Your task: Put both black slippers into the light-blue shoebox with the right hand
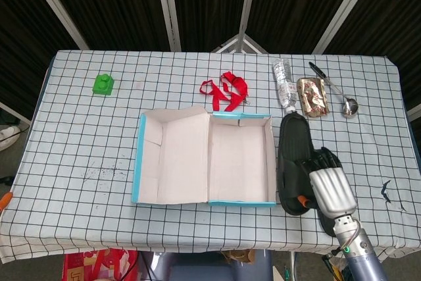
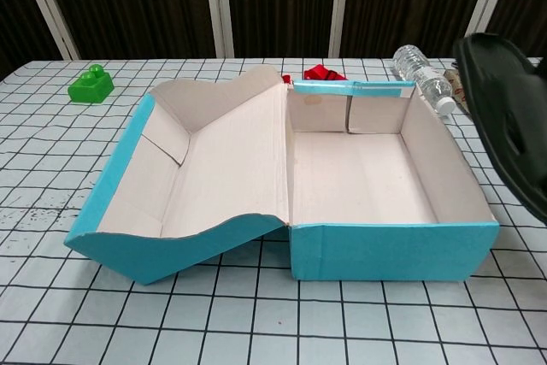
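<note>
Bright, even overhead light, soft shadows inside the shoebox (image 2: 342,250) (backdrop stays dark), both views sharp.

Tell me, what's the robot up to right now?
Right hand grips one black slipper, lifted beside the light-blue shoebox. Box open, nothing in it. Left hand out of sight. Nothing blocking.

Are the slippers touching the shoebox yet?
Apart. In the chest view one slipper, held by the right hand, hangs in the air right of the shoebox, with checked tablecloth showing between it and the box's right wall.
</note>
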{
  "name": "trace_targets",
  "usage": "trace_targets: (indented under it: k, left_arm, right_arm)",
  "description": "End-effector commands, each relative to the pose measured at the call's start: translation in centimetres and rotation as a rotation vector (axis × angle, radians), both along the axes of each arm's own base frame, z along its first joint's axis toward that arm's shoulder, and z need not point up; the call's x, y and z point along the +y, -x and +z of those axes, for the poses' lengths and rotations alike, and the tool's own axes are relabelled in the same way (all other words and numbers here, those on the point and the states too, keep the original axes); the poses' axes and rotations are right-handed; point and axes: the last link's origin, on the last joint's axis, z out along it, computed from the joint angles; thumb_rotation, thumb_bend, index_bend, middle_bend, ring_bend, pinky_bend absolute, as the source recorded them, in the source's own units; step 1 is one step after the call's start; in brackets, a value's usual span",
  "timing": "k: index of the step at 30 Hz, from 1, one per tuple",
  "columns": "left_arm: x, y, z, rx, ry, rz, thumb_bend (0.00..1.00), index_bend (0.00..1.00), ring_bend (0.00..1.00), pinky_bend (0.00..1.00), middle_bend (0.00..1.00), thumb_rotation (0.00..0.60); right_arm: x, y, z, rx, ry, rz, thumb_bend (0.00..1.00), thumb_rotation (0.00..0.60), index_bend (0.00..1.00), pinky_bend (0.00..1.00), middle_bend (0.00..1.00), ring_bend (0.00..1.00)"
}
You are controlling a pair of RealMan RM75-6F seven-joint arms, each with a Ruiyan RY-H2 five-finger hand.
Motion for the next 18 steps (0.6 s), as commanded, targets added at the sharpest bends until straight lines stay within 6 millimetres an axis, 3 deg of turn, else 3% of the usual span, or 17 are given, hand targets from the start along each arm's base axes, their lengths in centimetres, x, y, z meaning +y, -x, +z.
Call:
trace_targets:
  k: [1,8,18]
  left_arm:
    - [0.0,0.0,0.0,0.000,0.000,0.001,0.22,0.01,0.00,0.02,0.00,0.600]
    - [0.0,0.1,0.3,-0.009,-0.005,-0.001,0.22,0.01,0.00,0.02,0.00,0.600]
    - [0.0,0.2,0.5,-0.017,-0.007,0.001,0.22,0.01,0.00,0.02,0.00,0.600]
  right_arm:
    - [-1.1,-3.3,0.5,-0.087,-0.046,0.057,0.45,0.600,0.46,0.09,0.39,0.19]
    - [-2.3,-6.3,-1.3,-0.362,-0.211,0.000,0.48,0.600,0.46,0.09,0.39,0.21]
    - [-3.6,-7.3,-3.9,-0.692,-0.345,-0.230,0.57,0.600,0.49,0.09,0.42,0.23]
